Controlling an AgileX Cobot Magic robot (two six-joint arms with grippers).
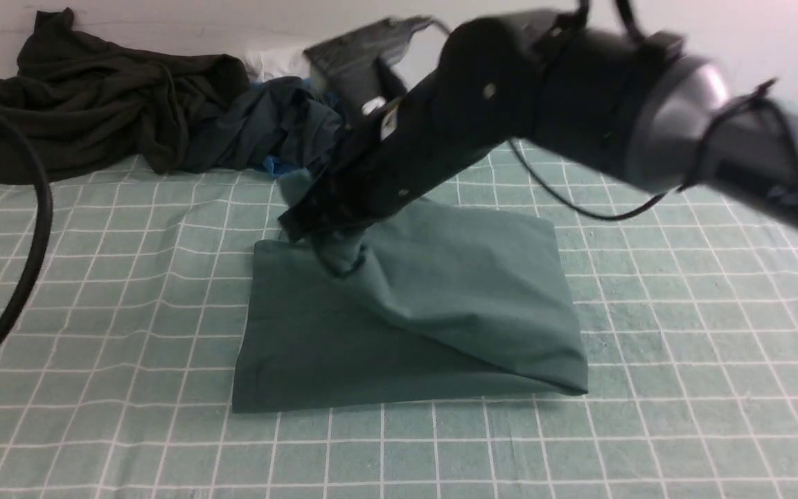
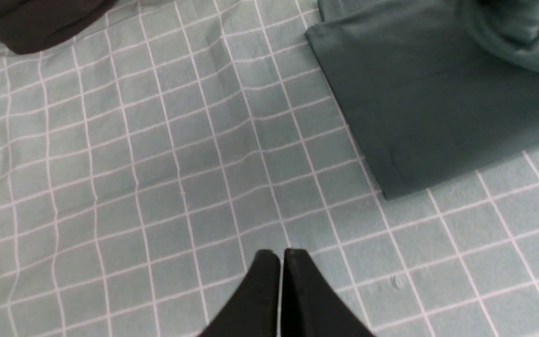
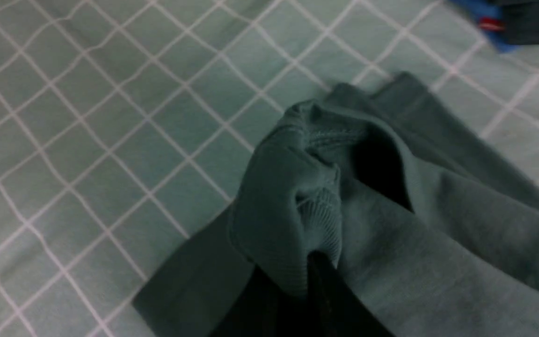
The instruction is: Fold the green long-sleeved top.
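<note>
The green long-sleeved top (image 1: 427, 312) lies folded into a rough rectangle in the middle of the checked cloth. My right gripper (image 1: 340, 253) reaches across from the right and is shut on a bunch of its ribbed fabric (image 3: 297, 220) at the back left corner, lifting it a little. The bunch hides the fingertips (image 3: 321, 276) in the right wrist view. My left gripper (image 2: 281, 255) is shut and empty, over bare cloth to the left of the top's near left corner (image 2: 391, 187). The left arm itself is out of the front view.
A very dark olive-black garment (image 1: 94, 104) lies heaped at the back left, next to a dark charcoal, blue and white pile (image 1: 288, 111). A black cable (image 1: 32, 242) hangs at the left edge. The checked cloth (image 1: 683, 346) covers the table.
</note>
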